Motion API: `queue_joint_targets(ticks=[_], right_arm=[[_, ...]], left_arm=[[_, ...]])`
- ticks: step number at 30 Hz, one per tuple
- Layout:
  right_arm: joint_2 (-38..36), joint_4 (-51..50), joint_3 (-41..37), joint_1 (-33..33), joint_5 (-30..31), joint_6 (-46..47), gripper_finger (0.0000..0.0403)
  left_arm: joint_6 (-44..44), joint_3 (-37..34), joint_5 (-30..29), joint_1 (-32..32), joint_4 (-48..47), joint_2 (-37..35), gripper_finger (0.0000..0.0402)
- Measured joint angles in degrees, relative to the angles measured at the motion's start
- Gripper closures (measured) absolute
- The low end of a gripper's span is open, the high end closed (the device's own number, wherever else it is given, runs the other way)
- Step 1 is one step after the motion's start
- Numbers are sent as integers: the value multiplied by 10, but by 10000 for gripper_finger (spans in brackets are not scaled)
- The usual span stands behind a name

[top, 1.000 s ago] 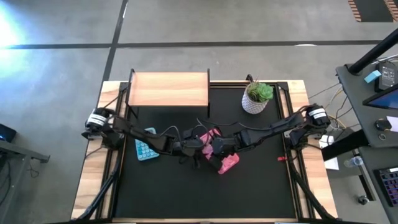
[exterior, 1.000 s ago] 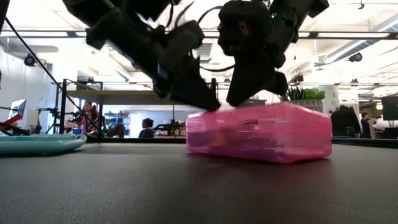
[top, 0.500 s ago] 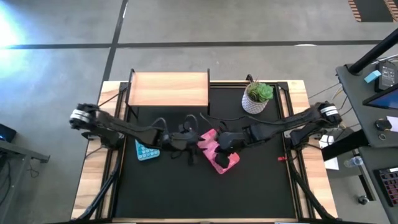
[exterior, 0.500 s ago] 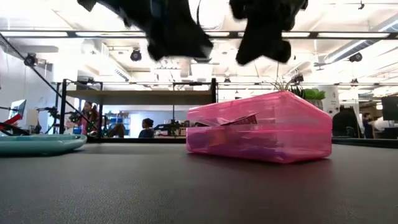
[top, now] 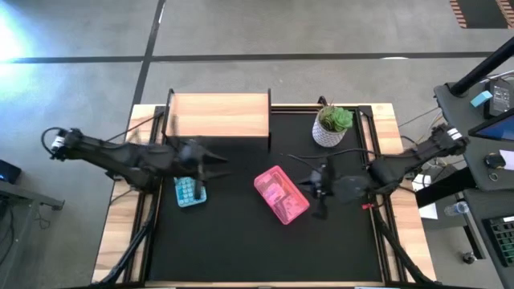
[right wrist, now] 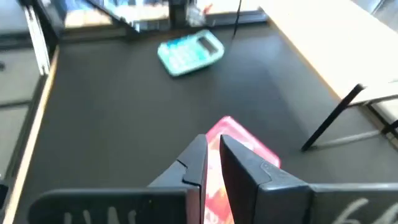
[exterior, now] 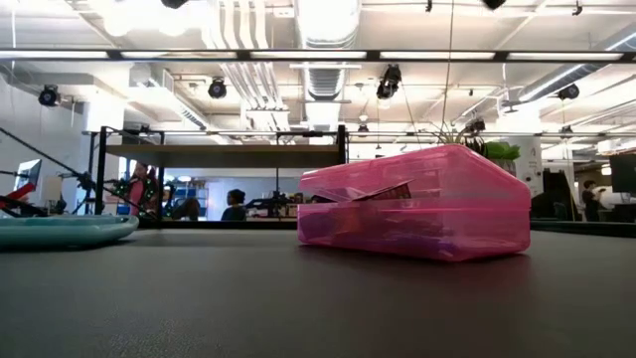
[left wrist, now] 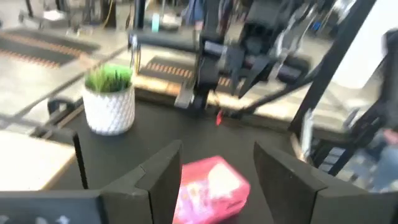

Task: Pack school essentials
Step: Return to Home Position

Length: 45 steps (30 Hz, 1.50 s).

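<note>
The left arm (top: 120, 156) stretches inward from its side, and the left end effector (left wrist: 216, 155) gapes wide with nothing in it. Opposite, the right arm (top: 385, 168) reaches in low. The right end effector (right wrist: 213, 144) has its fingers (right wrist: 198, 155) pinched nearly together, also holding nothing.

Left claw (top: 215, 165), right claw (top: 316, 193) withdrawn outward.

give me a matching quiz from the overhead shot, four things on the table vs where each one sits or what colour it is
Things:
1. pink box
2. calculator
3. potted plant
4. wooden shelf

Descriptions, by the high view:
a. teal, at the left side of the black mat
b. green leaves in a white pot, top right corner of the mat
c. middle of the mat, lying at an angle
d. light wood, along the top edge, left of the plant

Pairs: 1-c, 2-a, 3-b, 4-d
</note>
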Motion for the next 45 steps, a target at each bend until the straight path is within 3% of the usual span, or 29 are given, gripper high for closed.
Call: queue_joint_targets(ticks=[3, 8, 15, 31, 45], right_arm=[[-41, 4, -27, 28, 37, 2, 367], [-96, 40, -88, 46, 40, 11, 367], [-177, 124, -202, 46, 40, 3, 367], [-368, 322, -455, 46, 29, 21, 367], [-409, 441, -586, 46, 29, 96, 367]], left_arm=[[11, -1, -2, -5, -13, -56, 219], [48, -4, -5, -9, -51, -119, 219], [76, -32, -82, -9, -92, -186, 219], [-1, -206, -198, -9, -91, -372, 219], [-79, -365, -264, -9, -60, -501, 219]])
